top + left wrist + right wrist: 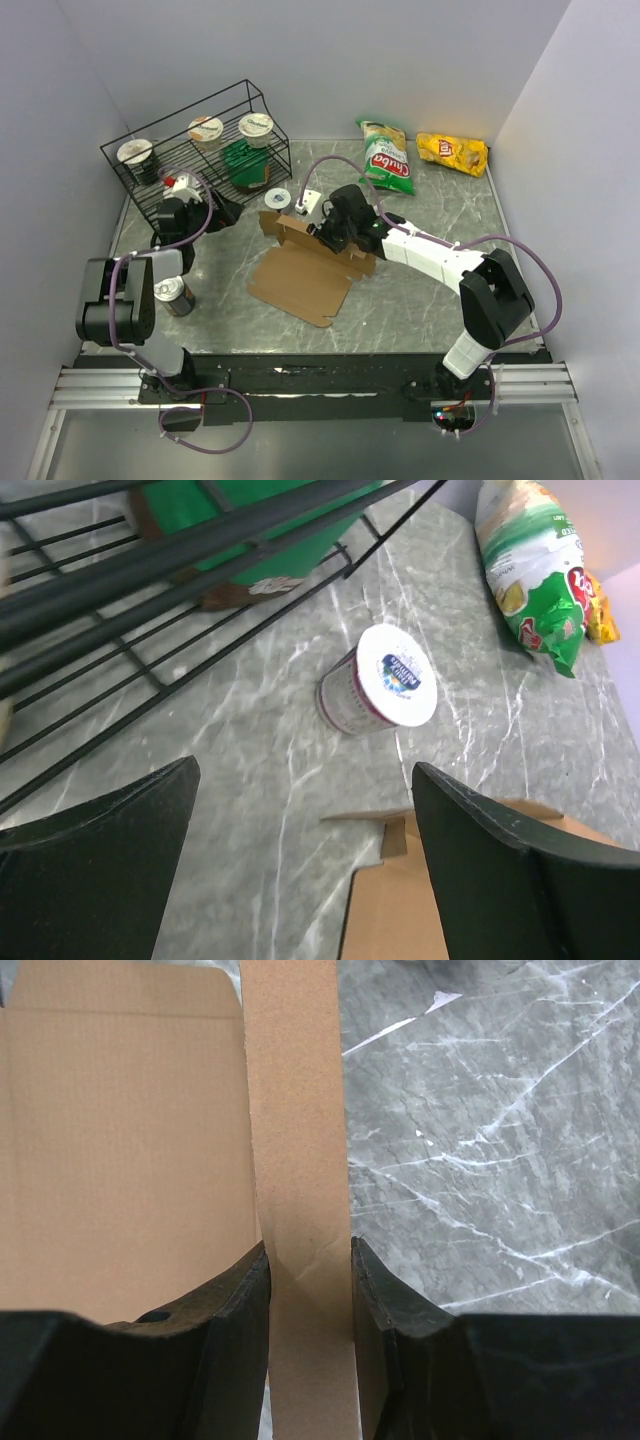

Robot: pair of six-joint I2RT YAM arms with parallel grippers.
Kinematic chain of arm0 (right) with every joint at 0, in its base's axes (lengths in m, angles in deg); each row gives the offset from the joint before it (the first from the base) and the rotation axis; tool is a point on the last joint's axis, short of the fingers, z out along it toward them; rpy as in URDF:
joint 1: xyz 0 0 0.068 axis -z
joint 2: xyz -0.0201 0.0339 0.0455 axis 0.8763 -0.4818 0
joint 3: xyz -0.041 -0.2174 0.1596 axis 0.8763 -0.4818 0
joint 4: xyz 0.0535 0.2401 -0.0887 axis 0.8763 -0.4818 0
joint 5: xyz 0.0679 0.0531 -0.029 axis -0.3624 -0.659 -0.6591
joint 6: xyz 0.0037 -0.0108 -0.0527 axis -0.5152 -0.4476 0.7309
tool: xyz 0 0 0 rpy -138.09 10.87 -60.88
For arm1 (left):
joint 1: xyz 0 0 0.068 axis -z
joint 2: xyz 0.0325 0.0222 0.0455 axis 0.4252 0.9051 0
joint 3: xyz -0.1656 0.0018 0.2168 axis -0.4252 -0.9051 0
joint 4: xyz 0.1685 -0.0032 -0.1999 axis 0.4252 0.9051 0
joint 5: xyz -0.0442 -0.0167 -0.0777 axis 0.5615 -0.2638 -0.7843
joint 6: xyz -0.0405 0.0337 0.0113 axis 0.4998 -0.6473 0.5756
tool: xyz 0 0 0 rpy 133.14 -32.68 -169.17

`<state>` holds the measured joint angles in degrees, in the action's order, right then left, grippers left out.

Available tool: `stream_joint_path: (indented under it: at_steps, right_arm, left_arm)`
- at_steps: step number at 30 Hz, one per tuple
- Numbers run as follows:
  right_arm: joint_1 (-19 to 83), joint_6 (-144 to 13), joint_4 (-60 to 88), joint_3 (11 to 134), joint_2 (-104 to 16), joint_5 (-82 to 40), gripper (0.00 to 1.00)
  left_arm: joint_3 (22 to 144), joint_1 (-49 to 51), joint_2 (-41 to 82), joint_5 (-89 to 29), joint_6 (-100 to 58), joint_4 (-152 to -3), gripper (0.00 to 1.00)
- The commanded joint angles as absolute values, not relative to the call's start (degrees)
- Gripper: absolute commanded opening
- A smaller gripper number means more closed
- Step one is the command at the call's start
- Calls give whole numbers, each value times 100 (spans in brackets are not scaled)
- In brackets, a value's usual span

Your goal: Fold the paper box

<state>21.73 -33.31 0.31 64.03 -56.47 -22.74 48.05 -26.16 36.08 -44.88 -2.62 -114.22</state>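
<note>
The paper box (305, 275) is a brown cardboard sheet lying mid-table, its far edge folded up into a low wall. My right gripper (325, 235) reaches over that wall from the right. In the right wrist view the right gripper (308, 1260) is shut on the raised strip of the paper box (295, 1110), both fingers pressed to its sides, with the flat panel to the left. My left gripper (222, 212) hangs by the rack, left of the box. In the left wrist view the left gripper (305, 810) is open over bare table, a notched corner of the paper box (400, 910) just inside its right finger.
A black wire rack (190, 150) holding cups and a green bag stands at the back left. A white-lidded cup (277, 199) sits just beyond the box. A can (175, 295) stands near the left arm. A green chip bag (388, 155) and a yellow one (452, 152) lie at the back.
</note>
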Motion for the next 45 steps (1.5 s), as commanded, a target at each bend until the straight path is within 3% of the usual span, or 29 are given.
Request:
stream_joint_path:
  at_steps: [1,5,14,25,35,45]
  right_arm:
    - [2182,-3385,-184,6254,-5562,-2515,30]
    - [2173,-3367,-210,6272,-5553,-2524,30]
    - [2182,-3385,-201,6255,-5500,-2533,30]
    - [2182,-3376,-228,6254,-5439,-2603,30]
    - [2173,-3394,-228,6290,-5491,-2700,30]
    - [2182,-3394,-236,6281,-5456,-2673,30]
  left_arm:
    - [5394,-2648,3821,-4924,-356,-11407,93]
    - [5851,-2552,4664,-5382,-436,-11354,89]
    - [6193,-2112,5175,-5890,-919,-11012,89]
    - [5862,-1770,4887,-6508,-1271,-10817,86]
    - [4921,-1497,4017,-6095,-1253,-11020,84]
    - [4516,-1391,3155,-4549,-885,-10256,86]
